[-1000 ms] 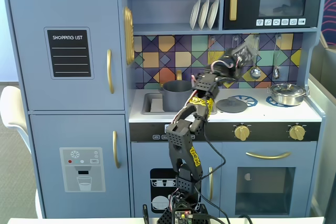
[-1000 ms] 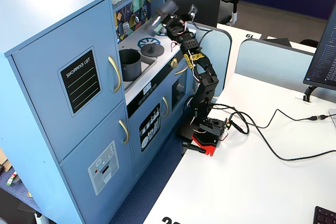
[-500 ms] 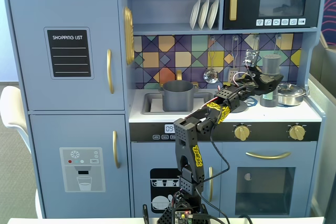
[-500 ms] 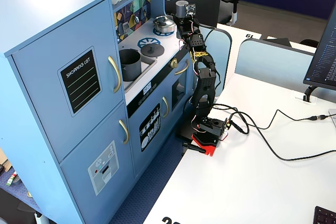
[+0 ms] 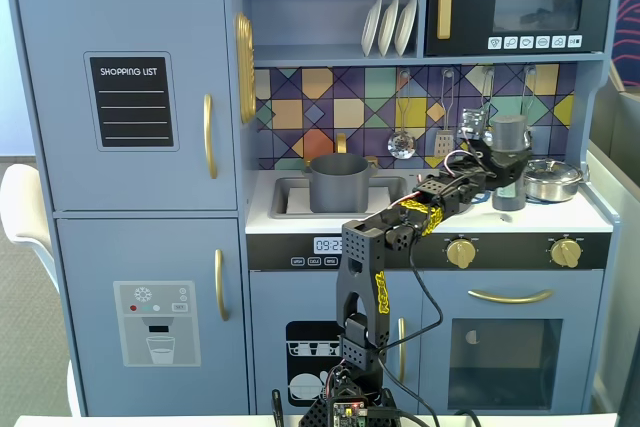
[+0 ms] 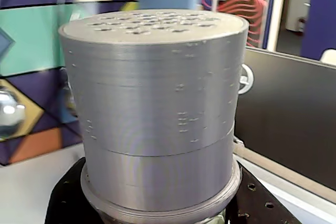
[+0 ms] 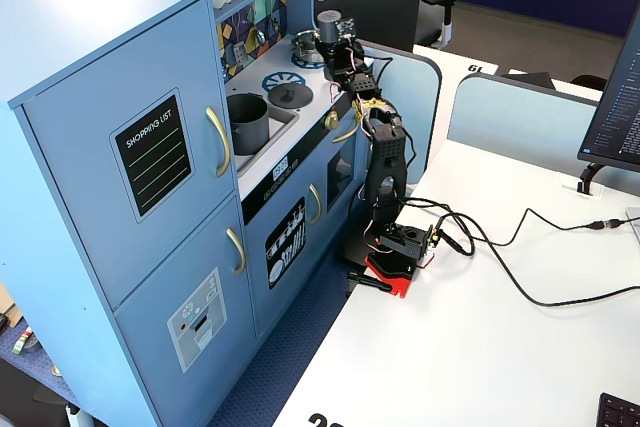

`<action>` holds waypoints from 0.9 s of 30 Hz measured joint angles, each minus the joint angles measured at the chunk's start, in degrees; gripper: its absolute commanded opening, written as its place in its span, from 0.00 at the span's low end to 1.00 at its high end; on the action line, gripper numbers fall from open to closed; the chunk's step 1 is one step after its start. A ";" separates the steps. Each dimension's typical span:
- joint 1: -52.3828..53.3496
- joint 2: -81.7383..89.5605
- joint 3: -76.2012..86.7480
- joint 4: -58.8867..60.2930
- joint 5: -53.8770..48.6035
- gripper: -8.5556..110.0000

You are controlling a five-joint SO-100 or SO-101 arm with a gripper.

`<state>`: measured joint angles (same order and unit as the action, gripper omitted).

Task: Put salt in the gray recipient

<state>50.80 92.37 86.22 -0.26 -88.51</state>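
The salt (image 5: 508,142) is a tall dark gray shaker, upright over the right end of the toy stove top, beside the silver pan. My gripper (image 5: 505,177) is shut on its middle. In the wrist view the salt (image 6: 157,103) fills the frame, perforated cap up, with black fingers (image 6: 65,203) on both sides of its middle. The other fixed view shows the salt (image 7: 328,29) in the gripper (image 7: 336,49) at the far end of the counter. The gray recipient (image 5: 338,182), a matte pot, stands in the sink area, well left of the gripper; it is the pot (image 7: 247,122) nearer the fridge.
A shiny silver pan (image 5: 552,179) sits just right of the shaker. A flat gray lid (image 7: 290,95) lies on the burner between pot and gripper. Ladles and a spatula (image 5: 443,137) hang on the tiled back wall. Shelf and microwave (image 5: 520,9) overhang the counter.
One second ago the arm held the tilted shaker near the pot. It has swung right with it, and the shaker now stands upright and lower beside the silver pan.
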 measured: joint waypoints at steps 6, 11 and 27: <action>-0.70 0.00 2.29 0.00 0.00 0.07; -0.79 0.09 4.39 -0.70 0.53 0.07; 0.79 1.58 10.55 -7.82 6.06 0.33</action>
<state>51.59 93.96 96.77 -8.09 -82.44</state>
